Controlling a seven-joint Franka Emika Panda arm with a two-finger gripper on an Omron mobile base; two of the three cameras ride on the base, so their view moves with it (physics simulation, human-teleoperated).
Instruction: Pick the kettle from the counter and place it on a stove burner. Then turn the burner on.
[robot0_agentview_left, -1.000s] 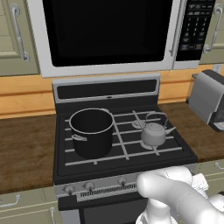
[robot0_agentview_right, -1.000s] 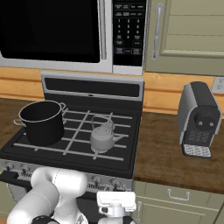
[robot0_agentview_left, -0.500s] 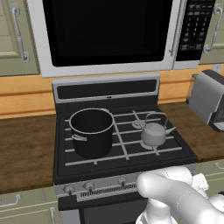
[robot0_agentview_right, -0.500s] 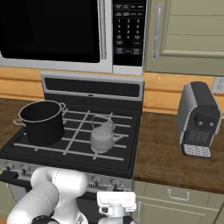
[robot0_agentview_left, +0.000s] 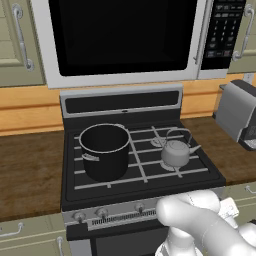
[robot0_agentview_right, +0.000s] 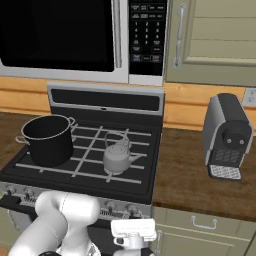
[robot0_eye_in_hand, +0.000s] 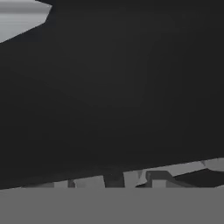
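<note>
The small silver kettle (robot0_agentview_left: 175, 152) (robot0_agentview_right: 117, 157) stands upright on the front right stove burner (robot0_agentview_left: 171, 167), on the black grate. Its wire handle is up and its spout points right. My gripper (robot0_agentview_right: 132, 229) is low in front of the stove, just below the right-hand knobs (robot0_agentview_right: 131, 209). It is apart from the kettle. In the hand view a dark surface lies close ahead, and the fingertips (robot0_eye_in_hand: 114, 178) are barely visible at the bottom. Whether the jaws hold anything is hidden. The brown counter (robot0_agentview_left: 30, 165) (robot0_agentview_right: 200, 170) flanks the stove.
A big black pot (robot0_agentview_left: 105, 150) (robot0_agentview_right: 48, 140) sits on the left burners. A grey coffee machine (robot0_agentview_right: 227, 135) (robot0_agentview_left: 237, 112) stands on the right counter. A microwave (robot0_agentview_left: 125, 35) hangs above the stove. More silver knobs (robot0_agentview_left: 102, 212) line the stove front.
</note>
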